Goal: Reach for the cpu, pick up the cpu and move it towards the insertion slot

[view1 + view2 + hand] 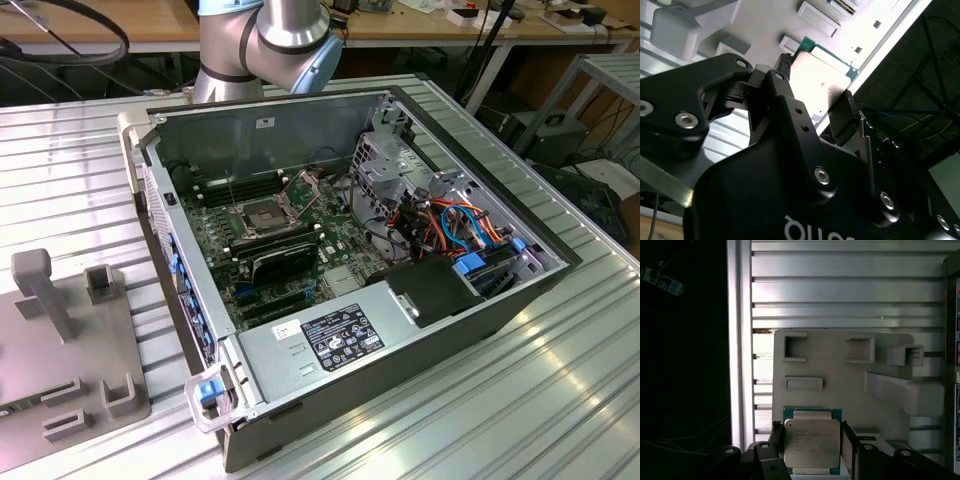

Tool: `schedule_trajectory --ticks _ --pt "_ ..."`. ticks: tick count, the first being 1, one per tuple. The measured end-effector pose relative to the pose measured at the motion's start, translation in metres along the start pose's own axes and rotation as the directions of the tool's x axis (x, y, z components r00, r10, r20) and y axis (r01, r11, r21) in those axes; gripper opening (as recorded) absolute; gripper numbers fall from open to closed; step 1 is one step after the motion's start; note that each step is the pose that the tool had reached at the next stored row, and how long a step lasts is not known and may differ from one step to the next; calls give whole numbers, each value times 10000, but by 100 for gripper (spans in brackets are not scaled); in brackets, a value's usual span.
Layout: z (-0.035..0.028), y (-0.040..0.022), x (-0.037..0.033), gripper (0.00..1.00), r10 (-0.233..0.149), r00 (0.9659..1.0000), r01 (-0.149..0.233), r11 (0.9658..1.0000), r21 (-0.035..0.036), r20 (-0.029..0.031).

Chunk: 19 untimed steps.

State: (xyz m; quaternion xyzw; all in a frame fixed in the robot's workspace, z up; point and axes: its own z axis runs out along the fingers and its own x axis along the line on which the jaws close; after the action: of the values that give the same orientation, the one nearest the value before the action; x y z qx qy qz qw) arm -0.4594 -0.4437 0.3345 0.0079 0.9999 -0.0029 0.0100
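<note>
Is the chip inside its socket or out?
Out. The cpu is at the gripper, over the grey tray; the insertion slot shows a bare dark centre.

insertion slot (262, 215) open above, case wall (270, 120) behind, finned block (285, 258) just beside

The exterior view looks down aslant from well back over the computer case (270, 125) and grey fixture plate (90, 345) on the tabletop (540, 400). Both wrist views sit close behind the fingers (785, 92) (847, 442), sharing the cpu (822, 80) (811, 442) between them and that plate (840, 390) beyond.
</note>
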Motion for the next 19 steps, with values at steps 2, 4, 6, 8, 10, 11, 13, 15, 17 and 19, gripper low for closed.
schedule_trajectory --ticks 2,4,6,8,10,11,13,15,17,19 --pt "-26 0 0 55 1 10000 -1 10000 0 0" --pt "-60 0 -2 55 1 10000 -1 10000 0 0" --pt "-99 0 -2 55 1 10000 -1 10000 0 0" --pt "-143 -1 -3 55 1 10000 -1 10000 0 1" --pt "-184 -1 -4 55 1 10000 -1 10000 0 -1" --pt "-208 -1 -5 55 2 10000 -2 10000 0 0" --pt "-247 -1 -6 55 2 10000 -2 10000 0 0" --pt "-275 -1 -7 55 2 10000 -2 10000 0 0" --pt "-308 -2 -8 55 2 10000 -2 10000 0 0" --pt "-358 -2 -9 55 2 10000 -2 10000 1 0"
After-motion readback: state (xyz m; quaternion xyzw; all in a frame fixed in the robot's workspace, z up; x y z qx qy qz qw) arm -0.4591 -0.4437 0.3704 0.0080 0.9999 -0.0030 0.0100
